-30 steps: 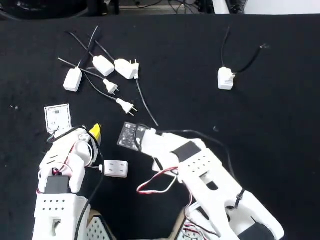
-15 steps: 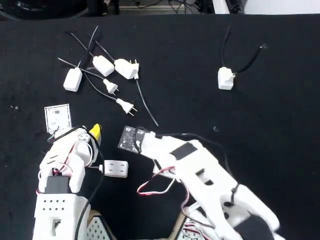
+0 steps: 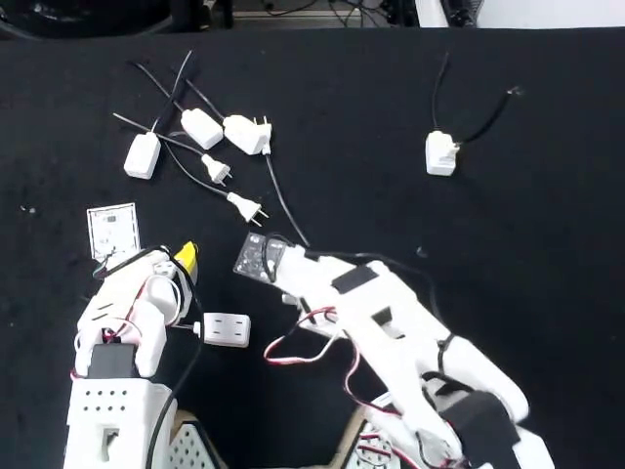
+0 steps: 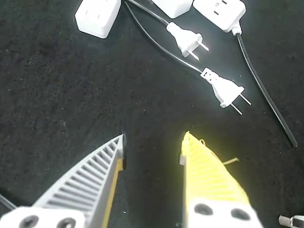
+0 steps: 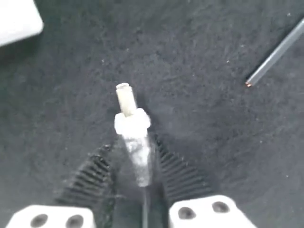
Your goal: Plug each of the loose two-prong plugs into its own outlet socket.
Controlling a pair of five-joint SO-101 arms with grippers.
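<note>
Plug (image 5: 133, 127) sits pinched in the right jaws, prongs outward for socketing; left jaws hang open, empty.

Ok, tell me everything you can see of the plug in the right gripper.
The plug is small, white and plastic-looking, with a thicker collar and one pale prong showing, pointing away from the wrist. The right gripper is shut on its body, dark ribbed fingers pressing both sides. It sits over the black table; whether it touches cannot be told.
</note>
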